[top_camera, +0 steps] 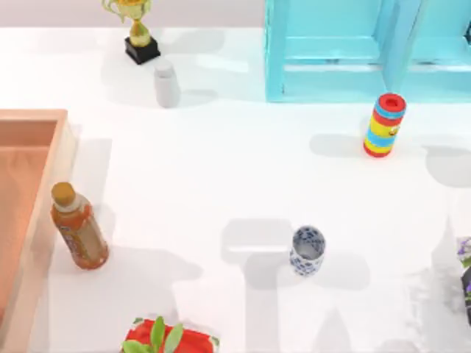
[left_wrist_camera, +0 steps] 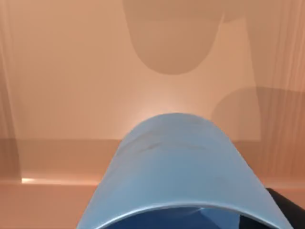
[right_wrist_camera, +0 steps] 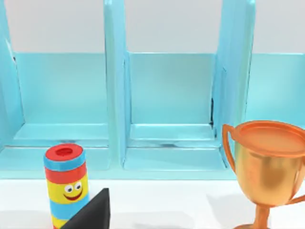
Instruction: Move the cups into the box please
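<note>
The blue cup (left_wrist_camera: pixel 171 162) looms close in the left wrist view, hanging over the orange-brown wooden floor of the box (left_wrist_camera: pixel 71 71). My left gripper is shut on it, and one dark finger (left_wrist_camera: pixel 286 210) shows beside the cup's wall. The white cup with the blue floral pattern (top_camera: pixel 307 250) stands upright on the table right of centre, far from the box (top_camera: pixel 51 147) at the left edge. A dark part of my right gripper (right_wrist_camera: pixel 90 214) appears in the right wrist view, facing the cabinet.
An amber bottle (top_camera: pixel 77 228) stands beside the box's right rim. At the back stand a white-grey bottle (top_camera: pixel 166 83), a gold trophy (top_camera: pixel 138 29) and the turquoise cabinet (top_camera: pixel 331 51). The striped cylinder (top_camera: pixel 385 125) stands right. A red pack (top_camera: pixel 165 340) lies at the front.
</note>
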{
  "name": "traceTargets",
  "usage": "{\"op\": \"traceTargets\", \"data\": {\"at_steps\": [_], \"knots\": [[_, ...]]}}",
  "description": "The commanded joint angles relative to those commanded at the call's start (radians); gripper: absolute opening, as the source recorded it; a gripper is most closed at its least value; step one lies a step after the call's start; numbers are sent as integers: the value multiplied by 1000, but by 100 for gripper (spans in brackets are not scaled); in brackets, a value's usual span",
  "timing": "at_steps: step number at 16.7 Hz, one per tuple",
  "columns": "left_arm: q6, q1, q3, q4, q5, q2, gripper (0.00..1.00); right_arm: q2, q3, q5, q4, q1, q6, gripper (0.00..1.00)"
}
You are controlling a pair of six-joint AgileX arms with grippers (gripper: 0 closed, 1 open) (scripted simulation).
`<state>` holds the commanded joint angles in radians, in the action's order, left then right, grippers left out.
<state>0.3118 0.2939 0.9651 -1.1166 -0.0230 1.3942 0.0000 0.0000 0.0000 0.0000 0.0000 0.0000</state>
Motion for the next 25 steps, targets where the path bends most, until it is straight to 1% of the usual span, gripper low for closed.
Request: {"op": "traceTargets", "data": {"at_steps": [12, 13, 22, 25], "knots": [[0, 0, 0, 0, 0, 0, 98, 0, 0, 0, 0, 0, 0, 100], [0, 0, 0, 0, 0, 0, 100, 0, 0, 0, 0, 0, 0, 100], [0, -1, 3, -3, 0, 0, 100, 0, 0, 0, 0, 0, 0, 100], [0, -2, 75, -74, 1, 5, 100, 0, 0, 0, 0, 0, 0, 100]]}}
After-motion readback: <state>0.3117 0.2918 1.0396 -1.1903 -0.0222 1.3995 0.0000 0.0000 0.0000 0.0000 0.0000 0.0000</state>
